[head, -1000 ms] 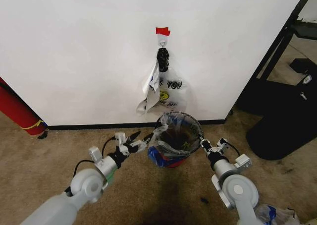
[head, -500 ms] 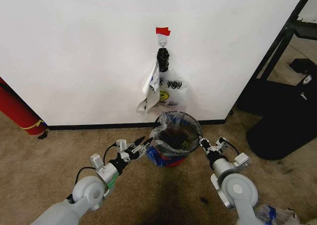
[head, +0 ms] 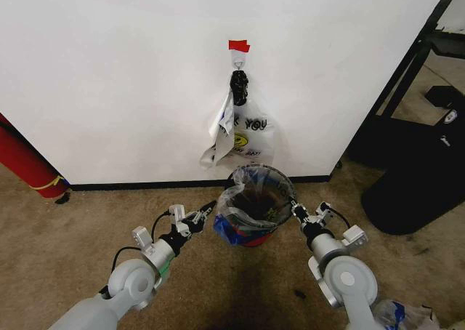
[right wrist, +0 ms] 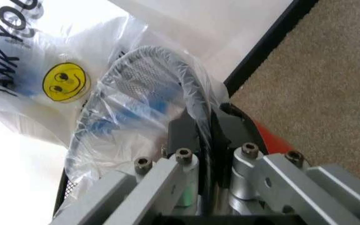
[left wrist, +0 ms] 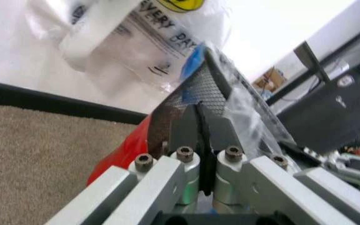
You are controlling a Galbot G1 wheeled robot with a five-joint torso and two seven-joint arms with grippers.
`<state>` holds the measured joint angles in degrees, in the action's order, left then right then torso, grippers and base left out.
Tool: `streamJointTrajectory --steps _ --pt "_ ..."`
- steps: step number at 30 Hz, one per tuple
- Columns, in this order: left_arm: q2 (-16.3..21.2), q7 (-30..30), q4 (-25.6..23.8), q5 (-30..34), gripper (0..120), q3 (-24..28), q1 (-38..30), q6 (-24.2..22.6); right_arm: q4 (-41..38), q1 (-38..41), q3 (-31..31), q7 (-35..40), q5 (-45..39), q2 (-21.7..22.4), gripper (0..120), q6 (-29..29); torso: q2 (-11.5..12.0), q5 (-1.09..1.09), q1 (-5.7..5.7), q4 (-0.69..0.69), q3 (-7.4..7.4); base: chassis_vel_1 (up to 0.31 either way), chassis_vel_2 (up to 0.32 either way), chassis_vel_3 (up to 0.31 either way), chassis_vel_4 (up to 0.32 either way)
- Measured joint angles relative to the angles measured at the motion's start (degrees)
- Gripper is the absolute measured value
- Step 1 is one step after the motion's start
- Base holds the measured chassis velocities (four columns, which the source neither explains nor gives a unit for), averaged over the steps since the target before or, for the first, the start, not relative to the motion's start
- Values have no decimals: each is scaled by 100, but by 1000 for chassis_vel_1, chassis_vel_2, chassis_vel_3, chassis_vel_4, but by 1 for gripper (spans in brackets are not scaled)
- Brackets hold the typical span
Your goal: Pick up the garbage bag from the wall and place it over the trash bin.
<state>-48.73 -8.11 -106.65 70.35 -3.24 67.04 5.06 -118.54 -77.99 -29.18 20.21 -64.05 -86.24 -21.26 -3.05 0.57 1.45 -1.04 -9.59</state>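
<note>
The trash bin (head: 256, 206) sits between my grippers, lined with the garbage bag (head: 231, 224), clear crinkly plastic with blue patches. My left gripper (head: 209, 212) is shut and empty; my right gripper (head: 294, 208) pinches its film at the rim.

Open tan carpet (head: 87, 228) outside both jaws; between them, blocked by small round black wire-mesh trash bin (head: 256, 224), white wall (head: 109, 90) just beyond.

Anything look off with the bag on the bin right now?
The garbage bag lines the trash bin unevenly: on the robot's left it bunches in a blue clump hanging outside the rim. Only the right gripper pinches it.
</note>
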Motion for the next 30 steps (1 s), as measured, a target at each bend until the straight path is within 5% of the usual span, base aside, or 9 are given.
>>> streamJointTrajectory --steps 8,12,21,30 --pt "14 -291 -97 94 0 -31 117 49 -11 3 15 -1 28 -3 1 5 0 0 0 0 0 0 0 0 0" --pt "101 -933 -124 -10 0 -33 193 132 -8 3 9 5 26 23 1 5 0 0 0 0 0 0 0 0 0" --pt "65 -1384 249 -245 30 25 175 240 -39 17 45 39 14 15 1 5 0 1 0 1 0 0 0 0 0" --pt "26 -1127 433 -344 7 85 -39 273 -60 12 32 45 -9 36 1 4 0 0 0 0 0 0 0 0 0"
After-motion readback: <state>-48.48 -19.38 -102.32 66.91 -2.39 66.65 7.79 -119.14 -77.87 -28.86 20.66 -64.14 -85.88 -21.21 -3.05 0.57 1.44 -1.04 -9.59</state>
